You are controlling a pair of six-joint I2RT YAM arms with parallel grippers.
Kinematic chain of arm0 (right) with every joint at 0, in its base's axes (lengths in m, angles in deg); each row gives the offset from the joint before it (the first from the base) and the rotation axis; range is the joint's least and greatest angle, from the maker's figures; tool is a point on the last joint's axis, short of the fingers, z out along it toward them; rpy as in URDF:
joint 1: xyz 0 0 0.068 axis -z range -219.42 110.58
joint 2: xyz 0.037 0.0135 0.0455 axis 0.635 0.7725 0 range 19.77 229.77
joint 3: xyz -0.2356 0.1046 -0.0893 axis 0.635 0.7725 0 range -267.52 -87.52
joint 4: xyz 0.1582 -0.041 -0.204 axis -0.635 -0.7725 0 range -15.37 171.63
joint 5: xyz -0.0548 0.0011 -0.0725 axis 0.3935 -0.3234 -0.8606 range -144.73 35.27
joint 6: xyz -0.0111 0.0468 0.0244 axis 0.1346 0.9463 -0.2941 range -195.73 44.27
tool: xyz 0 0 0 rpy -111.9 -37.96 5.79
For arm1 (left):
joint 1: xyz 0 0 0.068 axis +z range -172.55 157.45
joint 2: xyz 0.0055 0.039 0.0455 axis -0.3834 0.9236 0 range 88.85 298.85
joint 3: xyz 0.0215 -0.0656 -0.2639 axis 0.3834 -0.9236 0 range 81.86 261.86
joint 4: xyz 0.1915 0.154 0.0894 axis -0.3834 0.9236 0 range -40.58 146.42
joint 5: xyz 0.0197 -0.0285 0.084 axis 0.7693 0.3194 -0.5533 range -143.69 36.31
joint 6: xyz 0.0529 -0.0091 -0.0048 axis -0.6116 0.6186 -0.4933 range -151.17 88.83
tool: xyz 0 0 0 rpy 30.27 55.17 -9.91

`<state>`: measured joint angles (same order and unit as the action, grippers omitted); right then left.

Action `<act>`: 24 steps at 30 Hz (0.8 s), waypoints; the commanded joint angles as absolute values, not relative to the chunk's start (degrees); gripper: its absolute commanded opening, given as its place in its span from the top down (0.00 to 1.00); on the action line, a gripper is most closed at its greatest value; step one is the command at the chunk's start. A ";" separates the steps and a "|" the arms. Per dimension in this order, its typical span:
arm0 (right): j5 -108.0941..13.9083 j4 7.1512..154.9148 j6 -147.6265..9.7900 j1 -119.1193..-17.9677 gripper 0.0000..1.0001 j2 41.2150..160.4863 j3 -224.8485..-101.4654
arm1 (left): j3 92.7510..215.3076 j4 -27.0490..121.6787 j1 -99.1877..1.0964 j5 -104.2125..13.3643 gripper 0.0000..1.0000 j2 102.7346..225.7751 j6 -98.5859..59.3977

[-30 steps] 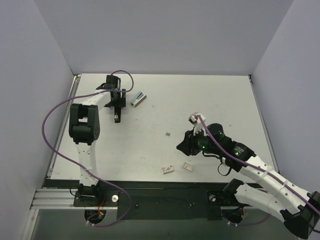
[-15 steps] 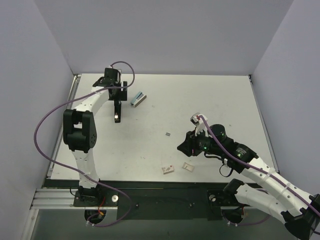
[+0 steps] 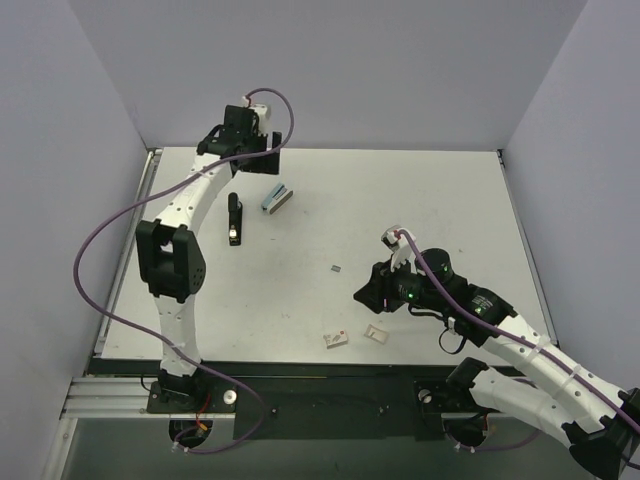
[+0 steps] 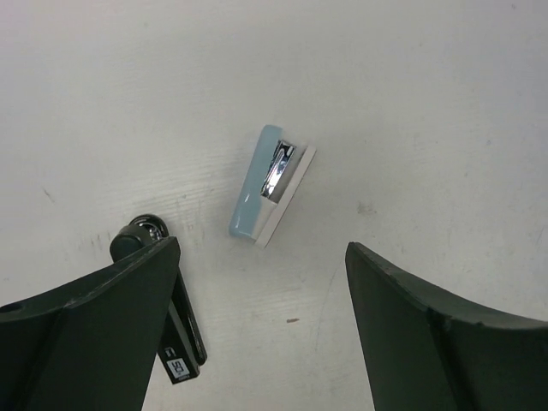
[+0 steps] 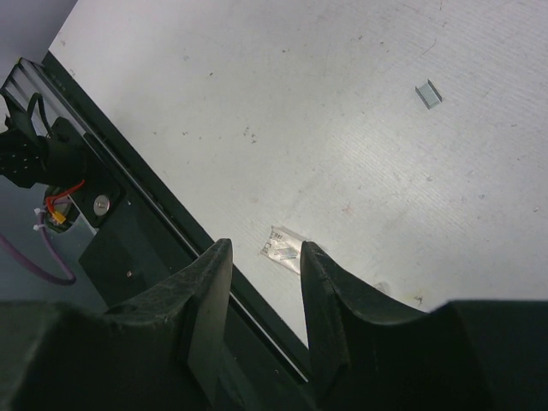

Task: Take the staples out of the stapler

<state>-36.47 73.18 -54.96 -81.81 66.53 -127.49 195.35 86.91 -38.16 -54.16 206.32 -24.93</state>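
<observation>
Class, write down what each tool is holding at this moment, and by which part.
Nothing is held. The left tool is open above the blue stapler, and the right tool has nothing between its fingers either.

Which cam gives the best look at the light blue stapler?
Left wrist: the light blue stapler sits mid-frame, large, with its white underside and chrome part clear. Top external shows it only as a small sliver toward the table's far left. Right wrist doesn't show it.

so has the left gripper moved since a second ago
Yes. In the top view the left gripper has gone from over the slim black stapler toward the far edge of the white table; the stapler lies where it was.
</observation>
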 commanded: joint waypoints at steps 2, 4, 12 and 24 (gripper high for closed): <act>-37.42 73.28 -54.46 -81.60 0.66 66.44 -128.48 | 203.31 90.72 -38.63 -52.62 0.12 214.08 -25.46; -37.68 73.28 -54.64 -81.69 0.66 66.79 -128.65 | 204.72 91.17 -39.15 -53.16 0.14 216.54 -25.90; -37.95 72.75 -56.13 -81.52 0.66 68.90 -129.18 | 208.07 91.34 -39.51 -55.71 0.16 222.35 -26.95; -38.21 73.45 -57.36 -81.60 0.66 72.15 -129.53 | 214.66 93.28 -39.42 -59.84 0.23 229.12 -30.56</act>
